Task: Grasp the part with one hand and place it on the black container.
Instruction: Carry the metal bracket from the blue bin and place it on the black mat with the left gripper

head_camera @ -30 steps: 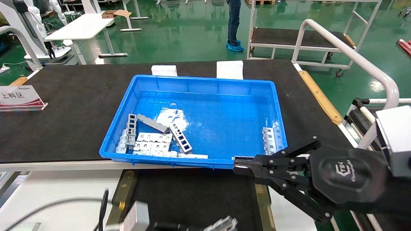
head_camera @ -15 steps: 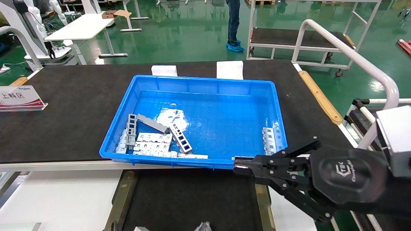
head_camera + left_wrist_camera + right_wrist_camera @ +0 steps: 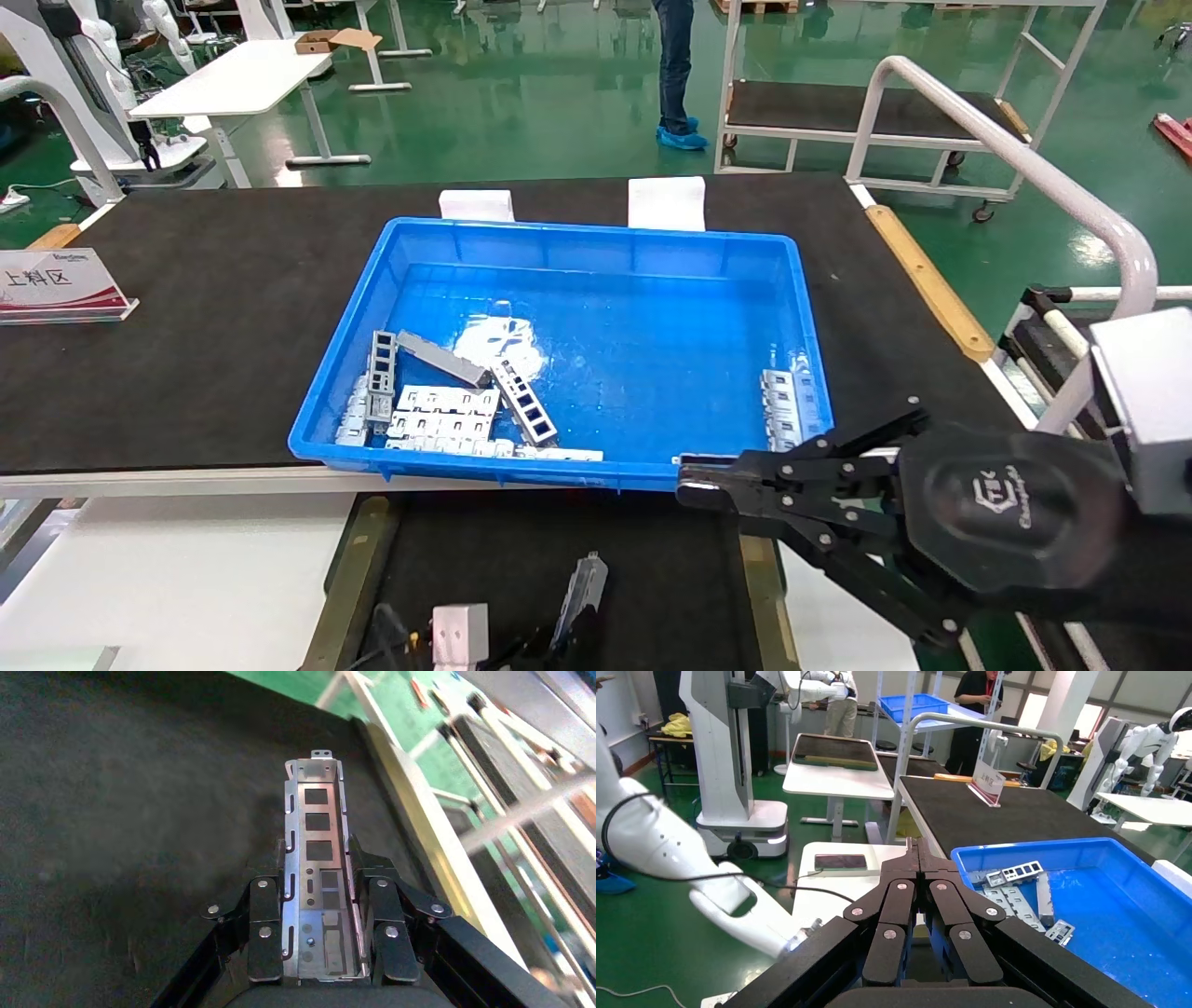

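Left gripper (image 3: 320,934) clamps the part (image 3: 318,846) over the black container (image 3: 521,559). Right gripper (image 3: 694,480) idle, fingers closed, beside the blue bin (image 3: 559,238).

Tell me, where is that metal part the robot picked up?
The part sits clamped in the left gripper, low in the head view over the black container, just in front of the blue bin.

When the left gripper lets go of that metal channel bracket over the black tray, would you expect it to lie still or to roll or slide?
The part, clamped in the left gripper, looks like rigid sheet metal, so it probably won't flex. Its flat base and raised walls suggest it won't roll. The black container looks matte, so sliding seems unlikely.
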